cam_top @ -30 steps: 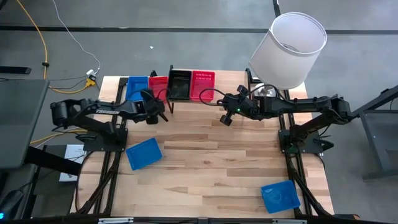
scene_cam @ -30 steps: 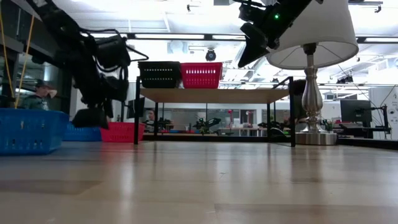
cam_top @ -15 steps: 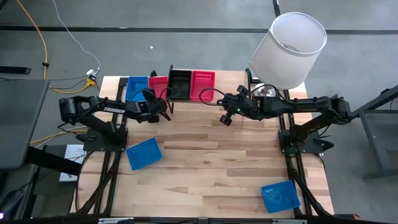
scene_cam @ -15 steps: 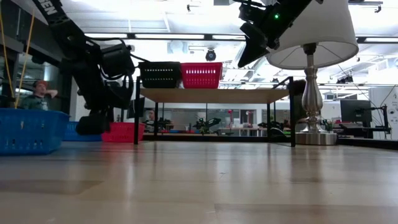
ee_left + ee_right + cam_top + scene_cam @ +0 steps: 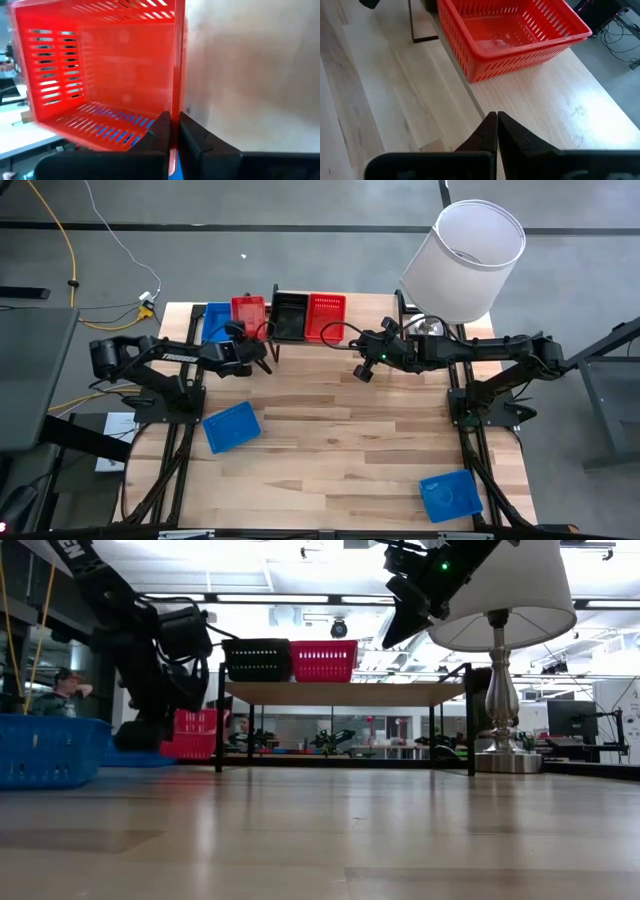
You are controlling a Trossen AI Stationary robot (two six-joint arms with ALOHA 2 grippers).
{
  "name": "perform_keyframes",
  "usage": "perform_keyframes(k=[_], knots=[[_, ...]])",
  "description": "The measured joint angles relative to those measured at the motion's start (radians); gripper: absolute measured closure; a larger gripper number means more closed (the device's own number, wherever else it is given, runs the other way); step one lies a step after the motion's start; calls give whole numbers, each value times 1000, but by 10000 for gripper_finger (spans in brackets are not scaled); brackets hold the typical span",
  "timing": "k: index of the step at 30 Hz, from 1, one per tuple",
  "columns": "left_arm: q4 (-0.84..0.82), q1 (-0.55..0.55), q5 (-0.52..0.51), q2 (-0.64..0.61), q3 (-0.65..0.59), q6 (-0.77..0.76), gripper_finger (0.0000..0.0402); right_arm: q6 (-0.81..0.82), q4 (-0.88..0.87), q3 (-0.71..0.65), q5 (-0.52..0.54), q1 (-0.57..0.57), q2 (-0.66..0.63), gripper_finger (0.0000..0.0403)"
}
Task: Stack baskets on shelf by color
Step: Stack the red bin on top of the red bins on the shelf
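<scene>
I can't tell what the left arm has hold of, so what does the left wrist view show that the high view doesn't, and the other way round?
Only the left wrist view shows the left gripper shut on the wall of a red basket, lifted and tilted. Only the high view shows the whole table: the shelf carrying a black basket and another red one, loose blue baskets, the lamp, and the right gripper waiting by the shelf. Both show the held red basket and the wooden tabletop.

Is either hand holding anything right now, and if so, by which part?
The left hand grips a red basket by the rim of one side wall, lifted off the table. The right hand is shut and holds nothing, above the shelf.
</scene>
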Motion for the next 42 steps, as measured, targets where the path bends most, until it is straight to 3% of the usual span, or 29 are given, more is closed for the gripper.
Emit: perform_keyframes(k=[6, 22, 31, 37, 42], knots=[[-48, -10, -31, -67, 0, -10, 397, 0, 1, 0, -4, 0, 0, 403], [-102, -31, -331, -296, 58, 16, 399, -4, 19, 0, -2, 0, 0, 403], [-95, -51, -375, -417, 129, 55, 400, -27, 19, 0, 9, 0, 0, 403], [-28, -119, -453, -466, 199, 156, 400, -53, 3, 0, 76, 13, -5, 403], [144, -225, -454, -482, 269, 324, 401, -53, -25, 2, 120, 34, -49, 403]])
